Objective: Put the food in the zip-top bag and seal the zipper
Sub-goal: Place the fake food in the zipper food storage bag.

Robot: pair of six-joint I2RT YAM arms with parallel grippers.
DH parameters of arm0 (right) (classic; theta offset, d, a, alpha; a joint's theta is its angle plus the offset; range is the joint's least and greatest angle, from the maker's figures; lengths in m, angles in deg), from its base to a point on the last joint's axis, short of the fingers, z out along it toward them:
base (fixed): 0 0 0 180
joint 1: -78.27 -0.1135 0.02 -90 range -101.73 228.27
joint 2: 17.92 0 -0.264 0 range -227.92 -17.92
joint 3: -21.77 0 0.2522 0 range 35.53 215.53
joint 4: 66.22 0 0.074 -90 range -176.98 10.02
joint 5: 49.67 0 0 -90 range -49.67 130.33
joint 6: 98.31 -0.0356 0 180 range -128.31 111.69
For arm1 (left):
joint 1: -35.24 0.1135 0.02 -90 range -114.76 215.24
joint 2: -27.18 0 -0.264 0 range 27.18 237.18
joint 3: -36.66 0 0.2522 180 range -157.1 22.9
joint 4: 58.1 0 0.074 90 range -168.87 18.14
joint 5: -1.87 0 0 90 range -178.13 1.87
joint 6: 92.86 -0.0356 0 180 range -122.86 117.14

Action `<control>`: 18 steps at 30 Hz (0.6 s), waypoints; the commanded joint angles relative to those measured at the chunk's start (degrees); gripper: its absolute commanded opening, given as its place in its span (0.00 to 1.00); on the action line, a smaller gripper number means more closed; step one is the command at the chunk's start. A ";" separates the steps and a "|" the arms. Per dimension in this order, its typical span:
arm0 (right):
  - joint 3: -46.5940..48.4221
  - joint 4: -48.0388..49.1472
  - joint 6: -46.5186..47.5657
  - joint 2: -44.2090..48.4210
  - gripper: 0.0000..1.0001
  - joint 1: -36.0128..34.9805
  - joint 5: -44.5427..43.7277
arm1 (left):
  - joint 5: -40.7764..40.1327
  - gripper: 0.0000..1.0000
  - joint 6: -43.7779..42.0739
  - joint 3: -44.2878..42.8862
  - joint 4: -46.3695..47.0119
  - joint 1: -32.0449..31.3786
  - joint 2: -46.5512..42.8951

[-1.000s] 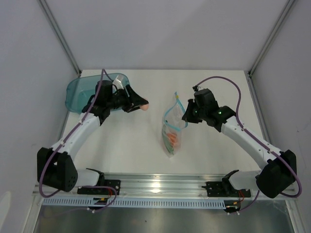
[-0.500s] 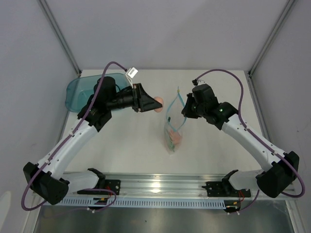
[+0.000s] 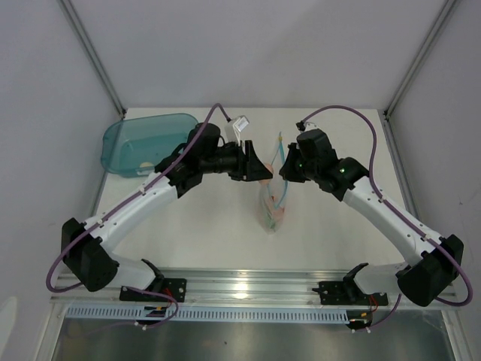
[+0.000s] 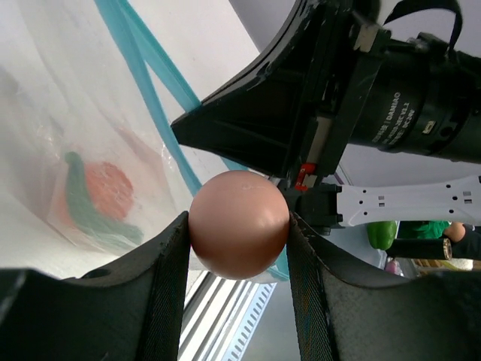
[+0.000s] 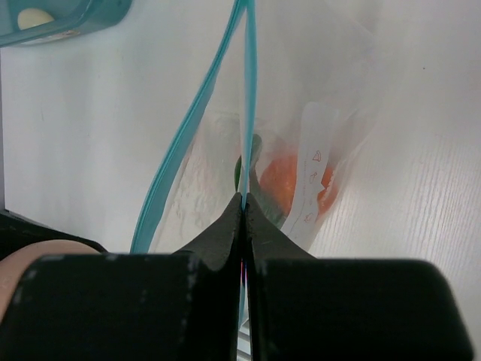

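My left gripper (image 3: 261, 172) is shut on the cream-peach egg-like lump (image 4: 239, 224) and holds it right at the mouth of the zip-top bag (image 3: 272, 209). My right gripper (image 3: 288, 170) is shut on one side of the light-blue zipper (image 5: 248, 90) and holds that edge up, so the mouth gapes. The other zipper strip (image 5: 184, 143) bows away to the left. Inside the bag lie the orange fruit (image 5: 283, 177) and the green vegetable (image 5: 242, 167). They also show through the plastic in the left wrist view, the orange fruit (image 4: 107, 188) and the green vegetable (image 4: 77, 197).
The teal translucent tub (image 3: 139, 141) stands at the far left of the table, with a small pale piece (image 5: 34, 16) inside. The aluminium rail (image 3: 248, 286) runs along the near edge. Grey walls close in on the left, right and back.
My left arm has swung right from beside the teal tub, carrying the egg-like lump to the bag's mouth. My right gripper has raised the bag's edge a little.
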 commanded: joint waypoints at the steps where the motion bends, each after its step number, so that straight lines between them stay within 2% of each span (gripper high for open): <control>1: 2.22 -0.10 -0.53 1.61 0.00 -0.49 0.10 | -1.72 0.11 -0.74 -4.95 1.97 -1.45 0.44; 5: 1.96 0.08 -0.79 1.70 0.00 -0.75 0.27 | -2.42 0.14 -0.57 -7.51 0.30 -2.24 2.99; 10: 1.87 -0.01 -0.79 1.97 0.00 -1.02 -0.08 | -2.69 0.15 0.13 -6.37 3.98 -2.24 1.68; 13: 2.05 0.08 -0.79 2.40 0.00 -1.10 -0.25 | -3.21 0.15 -0.22 -7.68 1.72 -2.24 3.08; 18: 2.48 -0.01 -0.70 3.11 0.00 -1.02 -0.52 | -2.59 0.18 0.40 -5.23 3.29 -2.41 3.96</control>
